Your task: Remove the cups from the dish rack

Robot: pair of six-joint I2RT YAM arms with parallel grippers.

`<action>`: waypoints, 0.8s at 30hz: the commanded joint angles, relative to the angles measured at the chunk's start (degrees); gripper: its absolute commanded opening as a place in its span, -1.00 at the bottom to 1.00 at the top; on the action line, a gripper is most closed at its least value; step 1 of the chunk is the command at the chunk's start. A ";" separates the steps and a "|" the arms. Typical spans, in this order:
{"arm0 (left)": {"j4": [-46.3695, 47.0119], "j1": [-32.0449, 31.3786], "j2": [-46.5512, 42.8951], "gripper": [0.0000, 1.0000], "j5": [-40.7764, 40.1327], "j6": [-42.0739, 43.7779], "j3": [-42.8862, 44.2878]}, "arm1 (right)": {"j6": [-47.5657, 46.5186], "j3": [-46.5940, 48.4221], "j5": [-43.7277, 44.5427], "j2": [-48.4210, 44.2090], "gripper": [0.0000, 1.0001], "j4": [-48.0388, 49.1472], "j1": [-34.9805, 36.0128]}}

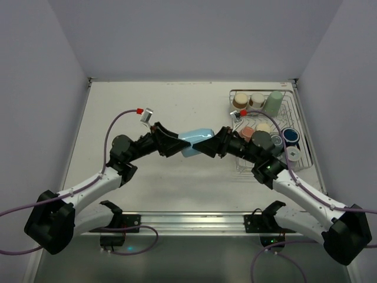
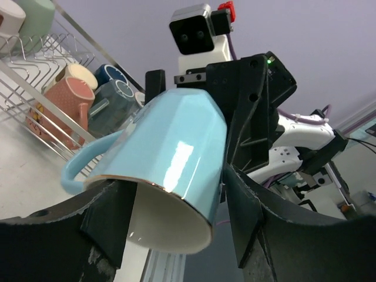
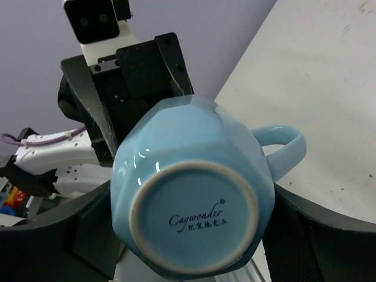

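A light blue cup (image 1: 196,141) hangs in mid-air over the table's middle, held by my right gripper. My right gripper (image 1: 210,144) is shut on its base end (image 3: 194,217), with the fingers against both sides. My left gripper (image 1: 178,144) is still closing on its rim end (image 2: 170,153). The handle (image 2: 82,167) sticks out sideways. The dish rack (image 1: 301,121) stands at the back right. It holds a pale green cup (image 1: 274,101), a brown one (image 1: 240,100), a salmon one (image 1: 247,132), a dark blue one (image 1: 290,135) and others.
The rack's wire bars (image 2: 35,64) and the salmon cup (image 2: 67,97) lie just behind the held cup in the left wrist view. Grey walls close in the table on three sides. The arm bases and a metal rail (image 1: 188,221) line the near edge.
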 commanded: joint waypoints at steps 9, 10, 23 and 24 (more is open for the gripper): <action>10.63 -0.31 -0.42 -1.00 -8.13 -1.71 0.23 | 7.02 -6.04 -3.96 7.16 -0.38 23.87 3.10; 8.28 -0.31 -1.38 -1.00 -9.01 -1.10 0.40 | 6.85 -6.30 -3.70 7.16 -0.08 23.79 3.10; -44.28 9.94 3.95 -1.00 -31.52 28.33 23.76 | -9.76 -6.03 10.62 -3.29 0.98 -3.09 3.01; -49.53 11.37 9.02 -1.00 -32.39 30.26 28.83 | -10.29 -6.21 11.07 -3.65 0.98 -3.89 3.10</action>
